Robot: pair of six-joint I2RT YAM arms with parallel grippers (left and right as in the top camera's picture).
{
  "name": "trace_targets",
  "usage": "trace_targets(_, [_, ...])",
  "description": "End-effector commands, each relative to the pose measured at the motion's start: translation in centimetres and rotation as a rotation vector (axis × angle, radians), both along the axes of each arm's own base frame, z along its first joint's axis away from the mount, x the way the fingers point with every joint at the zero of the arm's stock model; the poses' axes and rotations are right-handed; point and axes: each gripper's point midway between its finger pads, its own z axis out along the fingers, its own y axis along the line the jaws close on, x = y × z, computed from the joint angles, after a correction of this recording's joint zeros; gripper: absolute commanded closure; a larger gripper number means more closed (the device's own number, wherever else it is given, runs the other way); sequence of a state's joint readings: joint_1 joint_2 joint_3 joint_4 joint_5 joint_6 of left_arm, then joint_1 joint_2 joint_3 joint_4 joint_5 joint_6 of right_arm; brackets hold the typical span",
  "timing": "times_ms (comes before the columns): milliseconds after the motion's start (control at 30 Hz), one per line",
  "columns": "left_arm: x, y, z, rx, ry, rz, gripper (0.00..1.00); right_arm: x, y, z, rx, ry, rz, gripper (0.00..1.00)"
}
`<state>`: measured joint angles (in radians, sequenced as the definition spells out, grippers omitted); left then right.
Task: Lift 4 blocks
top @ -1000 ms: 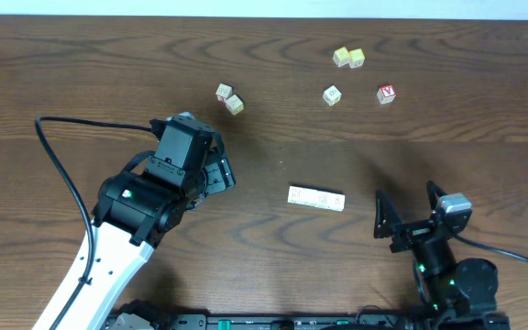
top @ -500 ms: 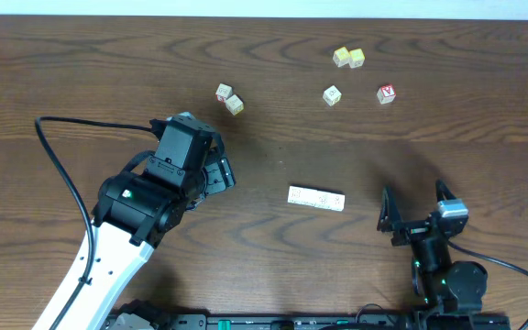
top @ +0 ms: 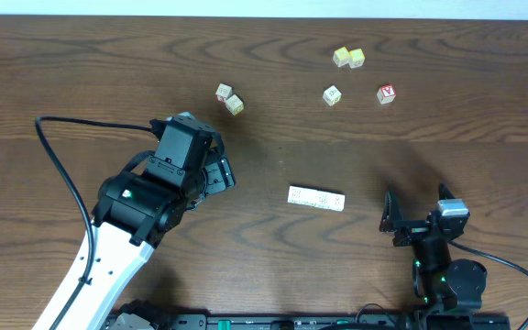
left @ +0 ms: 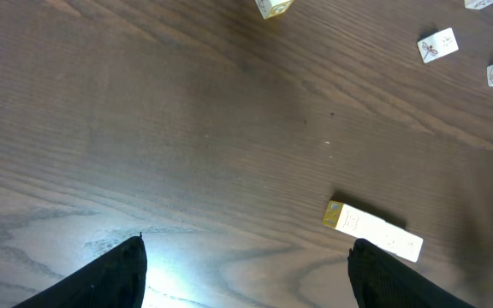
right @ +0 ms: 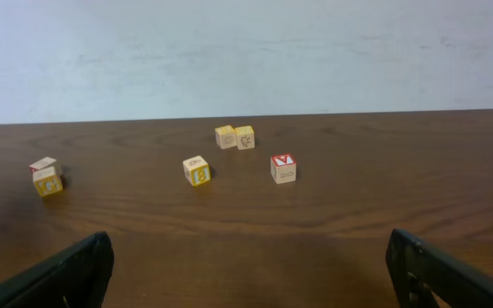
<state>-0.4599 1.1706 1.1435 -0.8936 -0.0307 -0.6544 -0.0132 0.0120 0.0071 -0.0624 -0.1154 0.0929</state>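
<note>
Dark wood-grain table [top: 108, 73] met a white wall [right: 246, 51] at its far edge. The blocks [top: 316, 198], four whitish cubes touching in one short row, lay mid-table w/ bare wood on every side, between my two tools. Six loose cubes sat well apart from them toward the far edge: a left pair [top: 229, 98], a yellow pair [top: 348, 58] touching, a single cube [top: 332, 94] and a red-letter cube [top: 387, 93]. The left arm [top: 126, 206], white & black, stretched diagonally from the near-left corner. The left tool [left: 246, 257] hung over wood left of the row, jaws spread, nothing in them. The right tool [top: 416, 206] sat low by the near edge, right of the row, facing the wall, jaws wide, holding nothing.
</note>
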Motion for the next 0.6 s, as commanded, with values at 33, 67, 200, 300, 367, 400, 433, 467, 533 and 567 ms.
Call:
trace_targets(33, [0.2, 0.3, 0.4, 0.011, -0.013, 0.007, 0.24, 0.0, -0.3, 0.0, -0.02, -0.001, -0.015, 0.01])
trace_targets(67, [0.2, 0.3, 0.4, 0.011, -0.013, 0.007, 0.24, 0.0, -0.3, -0.1, -0.02, -0.001, -0.015, 0.01])
trace_targets(200, [0.2, 0.3, 0.4, 0.011, -0.013, 0.007, 0.24, 0.0, -0.3, -0.1, -0.02, -0.001, -0.015, 0.01])
trace_targets(300, [0.2, 0.3, 0.4, 0.011, -0.013, 0.007, 0.24, 0.0, -0.3, -0.1, -0.02, -0.001, -0.015, 0.01])
trace_targets(367, [0.1, 0.3, 0.3, 0.012, -0.01, 0.007, 0.24, 0.0, -0.3, -0.1, -0.02, -0.001, -0.015, 0.01])
trace_targets(400, [0.0, 0.4, 0.2, 0.016, -0.003, 0.007, 0.24, 0.0, -0.3, -0.1, -0.02, -0.001, -0.015, 0.01])
trace_targets(433, [-0.2, 0.5, 0.1, 0.02, 0.005, 0.007, 0.24, 0.0, -0.3, 0.0, -0.021, -0.002, -0.015, 0.01])
trace_targets(467, [-0.3, 0.6, 0.0, 0.024, 0.012, 0.007, 0.24, 0.0, -0.3, -0.1, -0.02, -0.001, -0.015, 0.01])
trace_targets(533, [-0.9, 1.0, -0.3, 0.048, 0.033, -0.004, 0.24, 0.0, -0.3, 0.0, -0.021, -0.002, -0.015, 0.01])
trace_targets(567, [-1.1, 1.1, -0.4, 0.05, 0.041, -0.002, 0.24, 0.0, -0.3, 0.0, -0.02, -0.001, -0.015, 0.01])
